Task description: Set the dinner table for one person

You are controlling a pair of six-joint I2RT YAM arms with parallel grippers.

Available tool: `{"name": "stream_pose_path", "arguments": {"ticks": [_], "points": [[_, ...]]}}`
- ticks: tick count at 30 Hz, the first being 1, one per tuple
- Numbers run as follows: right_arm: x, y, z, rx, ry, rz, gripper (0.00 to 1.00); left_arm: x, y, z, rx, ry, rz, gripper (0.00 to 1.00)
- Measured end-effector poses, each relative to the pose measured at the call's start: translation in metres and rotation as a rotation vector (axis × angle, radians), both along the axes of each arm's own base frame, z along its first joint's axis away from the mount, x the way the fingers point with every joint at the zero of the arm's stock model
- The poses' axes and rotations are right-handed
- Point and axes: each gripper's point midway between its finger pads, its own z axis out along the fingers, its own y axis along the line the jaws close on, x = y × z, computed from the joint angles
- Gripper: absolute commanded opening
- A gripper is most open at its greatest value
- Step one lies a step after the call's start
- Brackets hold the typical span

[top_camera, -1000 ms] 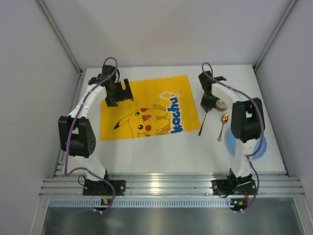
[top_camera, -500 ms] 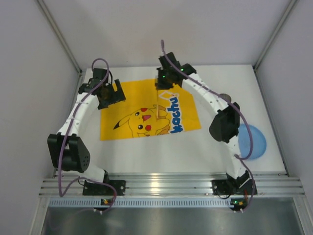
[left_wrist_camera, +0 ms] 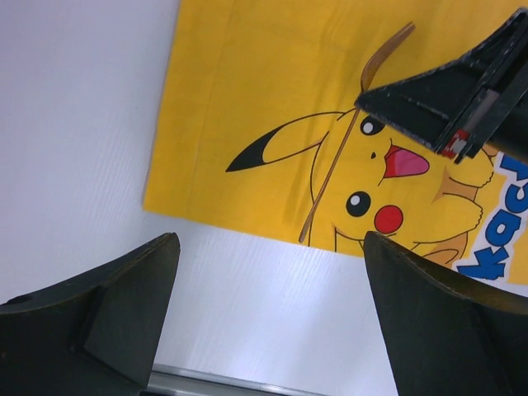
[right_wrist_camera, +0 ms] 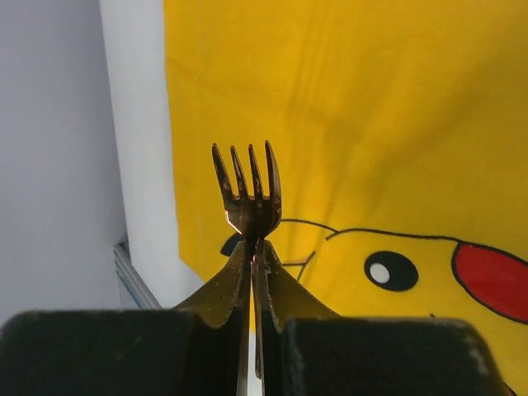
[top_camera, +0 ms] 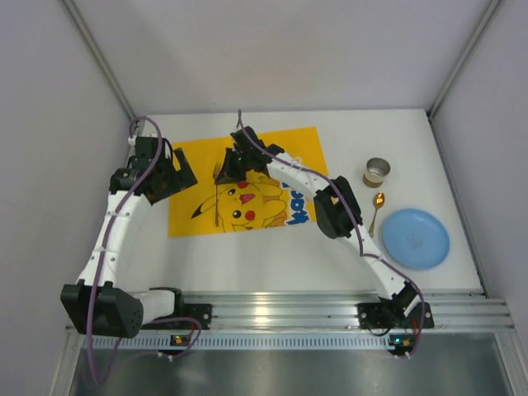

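Observation:
The white dinner table (top_camera: 272, 256) carries a yellow Pikachu-print mat (top_camera: 285, 153). My right gripper (top_camera: 232, 167) reaches across over the mat's left half and is shut on a dark metal fork (top_camera: 218, 202). In the right wrist view the gripper (right_wrist_camera: 254, 247) clamps the fork (right_wrist_camera: 247, 194) at its neck, tines sticking out past the fingertips. In the left wrist view the fork (left_wrist_camera: 330, 169) slants across Pikachu's face, its handle low over the mat (left_wrist_camera: 247, 99). My left gripper (top_camera: 171, 176) is open and empty at the mat's left edge, and in the left wrist view (left_wrist_camera: 270, 243) its jaws stand wide apart over bare table.
A blue plate (top_camera: 415, 238) lies at the right, near the front. A gold spoon (top_camera: 377, 208) lies just left of it. A small round metal cup (top_camera: 376, 172) stands behind the spoon. Grey walls close in the table on three sides.
My right arm has swung from the right side across to the mat's left half, carrying the fork. The left gripper has drawn back to the left and nearer.

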Motion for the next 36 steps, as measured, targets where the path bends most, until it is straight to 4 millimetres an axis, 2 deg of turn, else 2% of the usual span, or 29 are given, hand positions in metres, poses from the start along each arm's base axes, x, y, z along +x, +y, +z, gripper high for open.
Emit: {"name": "stream_pose_path", "arguments": {"ticks": [8,11,13,17,19,22,23,26,27,29,31,33,36], "points": [[0.027,0.027,0.023,0.145,-0.074,-0.054,0.0,-0.032,0.002,0.007,-0.006,0.021,0.011,0.99],[0.028,0.03,0.018,0.154,-0.077,-0.057,0.01,-0.04,0.004,0.009,-0.001,0.025,0.016,0.99],[0.027,0.032,0.009,0.146,-0.07,-0.055,0.06,-0.043,0.005,0.009,0.004,0.035,0.019,0.99],[0.021,0.035,-0.014,0.117,-0.057,-0.043,0.41,-0.047,0.006,0.008,0.01,0.05,0.023,0.99],[0.018,0.037,-0.019,0.106,-0.065,-0.031,0.46,-0.047,0.006,0.01,0.01,0.049,0.023,0.99],[0.015,0.04,-0.018,0.106,-0.085,-0.014,0.59,-0.045,0.006,0.015,0.008,0.039,0.024,0.99],[0.016,0.04,-0.017,0.106,-0.094,-0.009,0.68,-0.044,0.006,0.016,0.007,0.038,0.023,0.99],[0.017,0.038,-0.014,0.102,-0.121,0.005,0.86,-0.041,0.005,0.015,0.003,0.043,0.02,0.99],[0.018,0.036,-0.012,0.1,-0.129,0.007,0.88,-0.04,0.004,0.013,0.001,0.05,0.017,0.99],[0.019,0.023,-0.005,0.082,-0.133,0.007,0.9,-0.037,0.001,0.01,-0.012,0.059,0.006,0.99],[0.018,0.002,0.012,0.065,-0.138,0.001,0.91,-0.029,-0.005,0.007,-0.027,0.061,-0.011,0.99],[0.02,-0.029,0.04,0.059,-0.158,-0.018,0.91,-0.018,-0.015,0.002,-0.037,0.059,-0.039,0.99],[0.035,-0.11,0.094,0.038,-0.22,-0.116,0.91,0.002,-0.047,-0.014,-0.05,0.076,-0.131,0.98]]}}
